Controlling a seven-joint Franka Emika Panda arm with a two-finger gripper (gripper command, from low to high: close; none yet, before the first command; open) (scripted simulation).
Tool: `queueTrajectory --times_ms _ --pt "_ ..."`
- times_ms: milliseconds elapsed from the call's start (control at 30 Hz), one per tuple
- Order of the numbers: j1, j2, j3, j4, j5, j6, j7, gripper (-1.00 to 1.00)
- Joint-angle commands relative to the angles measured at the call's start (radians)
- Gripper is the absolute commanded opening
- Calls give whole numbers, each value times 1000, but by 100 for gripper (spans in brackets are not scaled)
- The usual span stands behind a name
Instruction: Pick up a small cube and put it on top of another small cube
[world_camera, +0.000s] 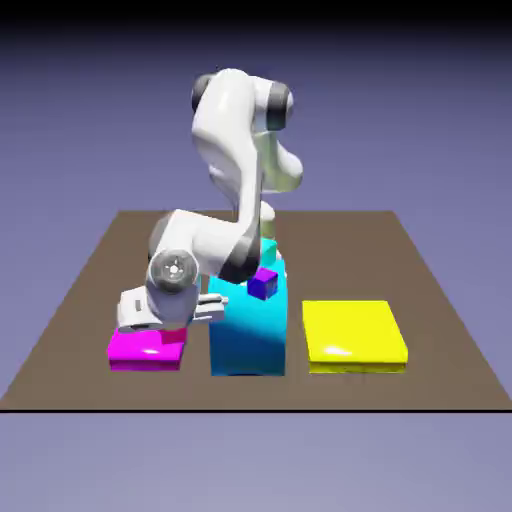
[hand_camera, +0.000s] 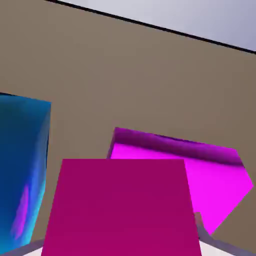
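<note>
Above magenta slab (hand_camera: 220, 185), flat-faced crimson cube (hand_camera: 120, 207), gripped

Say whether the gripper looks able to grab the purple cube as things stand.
Probably not: the gripper seems shut on the crimson cube, which fills its grasp, though the purple cube itself looks uncovered.

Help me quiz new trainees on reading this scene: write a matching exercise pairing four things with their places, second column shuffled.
1. Crimson cube
2. Yellow slab
3. Magenta slab
4. Large blue block

A. On the table, at the exterior view's left
B. Between the two slabs
C. Held in the gripper
D. At the exterior view's right

Right pairs: 1-C, 2-D, 3-A, 4-B
</note>
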Motion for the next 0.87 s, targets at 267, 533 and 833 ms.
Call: queueTrajectory --times_ms 267,533,833 --pt "56 -326 79 -211 111 -189 174 -100" --pt "77 -514 157 -368 165 -303 306 -100" --pt "76 -557 156 -537 164 -176 307 100"
